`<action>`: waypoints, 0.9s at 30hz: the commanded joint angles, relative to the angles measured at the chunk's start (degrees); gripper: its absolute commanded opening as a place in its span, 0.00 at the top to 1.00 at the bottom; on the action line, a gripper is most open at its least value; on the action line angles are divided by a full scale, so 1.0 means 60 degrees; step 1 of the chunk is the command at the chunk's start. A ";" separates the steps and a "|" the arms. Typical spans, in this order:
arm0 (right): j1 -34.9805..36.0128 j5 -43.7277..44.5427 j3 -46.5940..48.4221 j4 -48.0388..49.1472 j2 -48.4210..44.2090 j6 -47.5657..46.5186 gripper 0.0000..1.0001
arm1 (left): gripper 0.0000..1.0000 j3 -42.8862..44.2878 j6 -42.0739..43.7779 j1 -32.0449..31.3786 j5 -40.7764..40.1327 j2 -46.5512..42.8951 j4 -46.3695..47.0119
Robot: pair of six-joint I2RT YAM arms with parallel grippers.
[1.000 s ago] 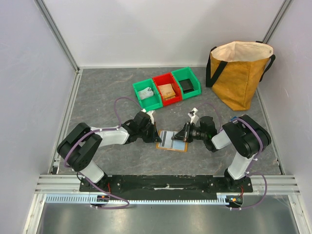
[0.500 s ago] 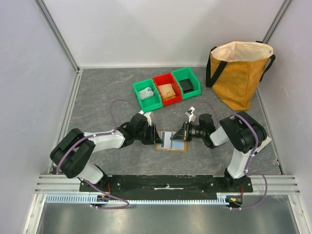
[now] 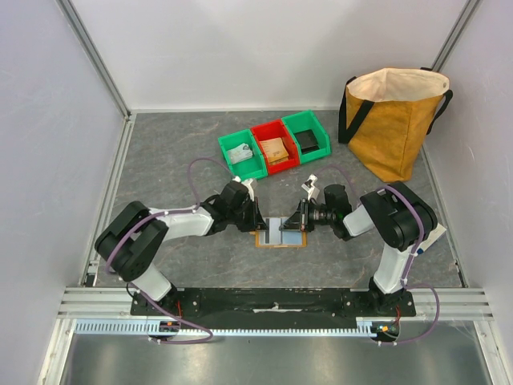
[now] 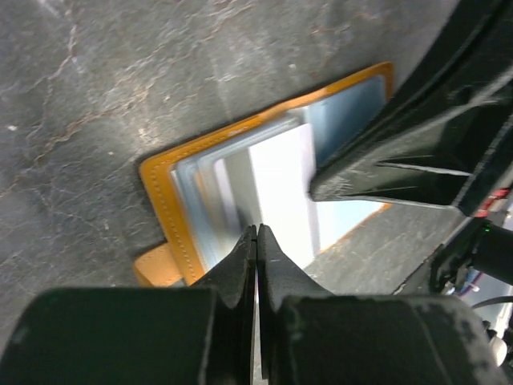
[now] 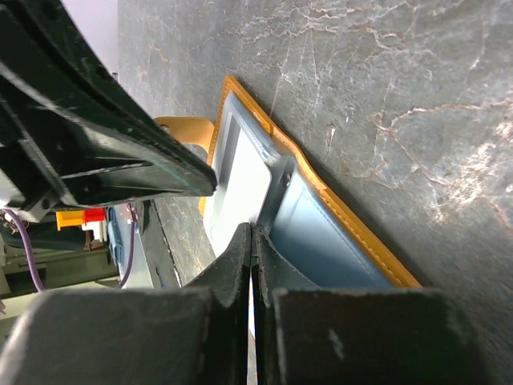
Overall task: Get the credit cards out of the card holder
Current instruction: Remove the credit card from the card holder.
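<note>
Both arms have nudged inward over the last second: left fingers [image 4: 236, 269] and right fingers [image 5: 232, 261] pinched closed, tips on the open card holder [image 3: 280, 235] lying between them on the bench [image 3: 168, 160] — credit cards [image 4: 276, 180] just ahead of the left tips, seemingly still pocketed

No legible text, brand, number or sign in any view; the credit cards [image 4: 276, 186] in the card holder [image 4: 157, 189], centre of the left wrist view, show plain white and pale blue faces; the pale item [image 3: 238, 152] in the left green bin [image 3: 256, 172], upper centre of the top view, bears markings too small to read.
</note>
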 commanded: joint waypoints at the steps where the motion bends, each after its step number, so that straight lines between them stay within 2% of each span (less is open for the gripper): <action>1: -0.0032 0.0083 0.0129 -0.0291 -0.0179 -0.0353 1.00 | 0.98 -0.0196 0.0079 0.0013 -0.0288 0.0349 0.0043; 15: -0.0413 0.0478 0.0202 -0.1858 -0.0838 -0.1027 1.00 | 0.98 -0.0871 -0.0155 0.0014 -0.0567 0.0335 0.0131; 20: -0.0399 0.0348 0.0260 -0.1874 -0.0897 -0.0926 1.00 | 0.98 -0.0915 -0.0141 0.0014 -0.0567 0.0247 0.0117; 25: -0.0252 0.0055 0.0275 -0.1274 -0.0619 -0.0530 0.70 | 0.98 -0.0915 -0.0170 -0.0001 -0.0450 0.0261 0.0204; 27: -0.0121 0.0084 0.0290 -0.1084 -0.0502 -0.0398 0.63 | 0.98 -0.0944 -0.0214 0.0014 -0.0420 0.0261 0.0248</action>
